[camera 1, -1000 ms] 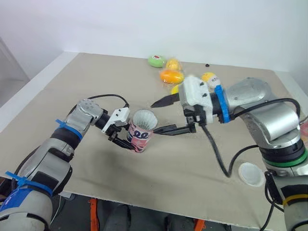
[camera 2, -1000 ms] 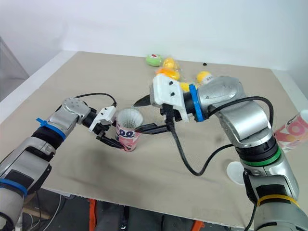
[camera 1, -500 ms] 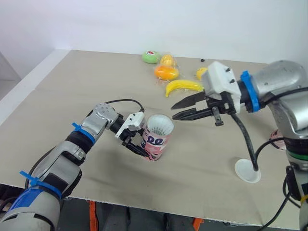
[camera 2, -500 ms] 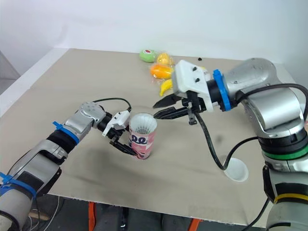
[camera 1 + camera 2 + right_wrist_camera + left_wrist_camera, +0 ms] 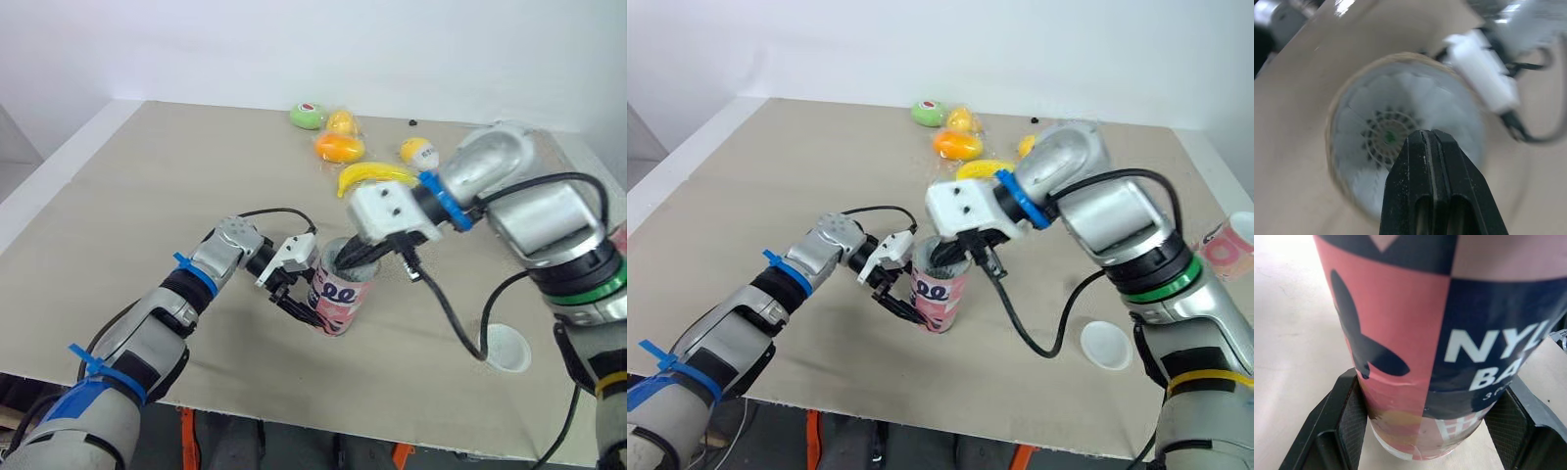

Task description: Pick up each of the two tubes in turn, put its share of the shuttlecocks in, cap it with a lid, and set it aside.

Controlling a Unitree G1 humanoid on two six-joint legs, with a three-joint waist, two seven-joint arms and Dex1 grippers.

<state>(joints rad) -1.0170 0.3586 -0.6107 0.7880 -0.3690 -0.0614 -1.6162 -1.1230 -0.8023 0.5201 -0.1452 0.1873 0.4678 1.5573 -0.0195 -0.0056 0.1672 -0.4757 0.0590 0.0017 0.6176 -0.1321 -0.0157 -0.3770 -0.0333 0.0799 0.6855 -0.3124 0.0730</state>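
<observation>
The tube (image 5: 341, 294), pink with dark blue patches, stands upright on the worktop (image 5: 147, 176) near its front edge. The left claw (image 5: 1425, 431) grasps it low down, one finger (image 5: 1347, 421) pressed against each side. The right claw (image 5: 1432, 142) is clenched, its two fingers closed flat together with nothing between them, and its tips dip into the tube's open mouth, just above the white shuttlecock (image 5: 1396, 132) sitting inside. A white lid (image 5: 506, 348) lies flat on the worktop to the right. A second tube (image 5: 1229, 240) lies at the far right edge. A banana (image 5: 372, 174) and an orange (image 5: 339, 147) lie farther back.
</observation>
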